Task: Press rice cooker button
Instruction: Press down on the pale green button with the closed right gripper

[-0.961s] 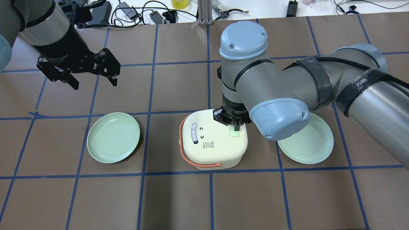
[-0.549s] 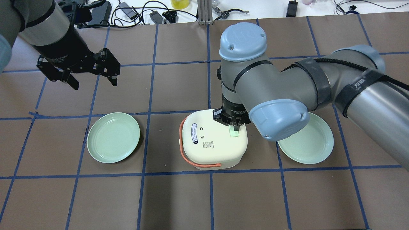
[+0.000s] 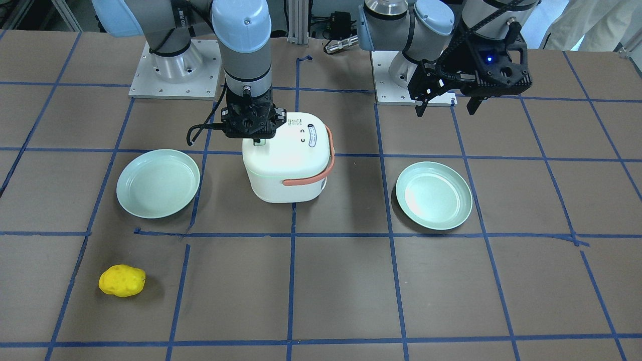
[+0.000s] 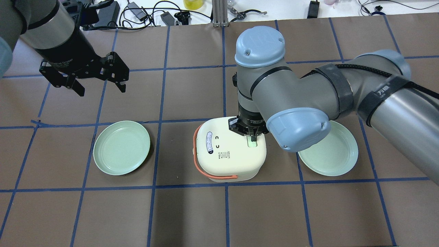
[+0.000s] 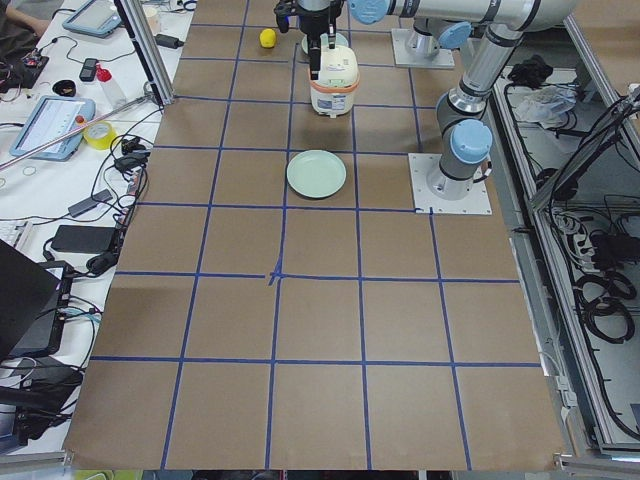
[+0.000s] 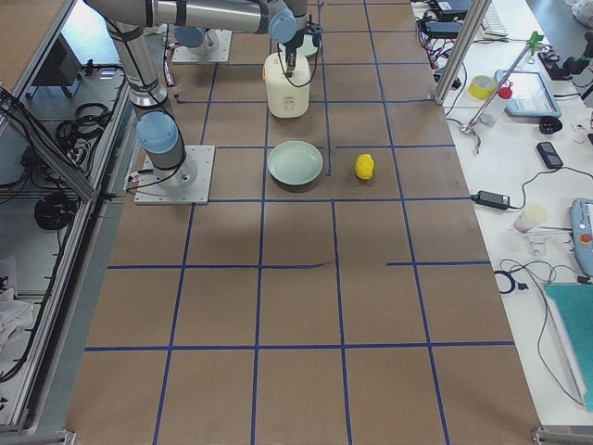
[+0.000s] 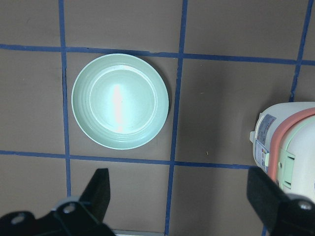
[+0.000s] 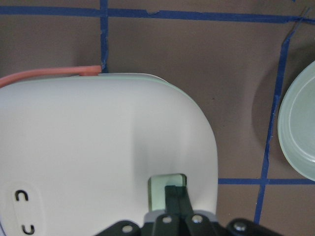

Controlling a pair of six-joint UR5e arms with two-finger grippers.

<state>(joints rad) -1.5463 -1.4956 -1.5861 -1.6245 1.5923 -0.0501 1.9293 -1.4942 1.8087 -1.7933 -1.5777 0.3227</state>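
A cream rice cooker (image 4: 229, 154) with an orange handle (image 4: 197, 164) stands at the table's middle; it also shows in the front view (image 3: 286, 160). Its pale green button (image 4: 252, 143) is on the lid's right side. My right gripper (image 4: 254, 138) is shut, its fingertips (image 8: 174, 196) together and resting on the button (image 8: 160, 189). In the front view the right gripper (image 3: 257, 139) stands straight down on the lid. My left gripper (image 4: 101, 87) is open and empty, held high over the table's far left, apart from the cooker (image 7: 288, 145).
A pale green plate (image 4: 121, 147) lies left of the cooker and another green plate (image 4: 331, 151) lies right of it, partly under my right arm. A yellow lumpy object (image 3: 122, 281) lies between the right plate and the operators' edge. Cables and tools crowd the far edge (image 4: 144, 13).
My right arm has shifted very slightly; its shut fingertips stay on the button. The left arm and the cooker have not moved.
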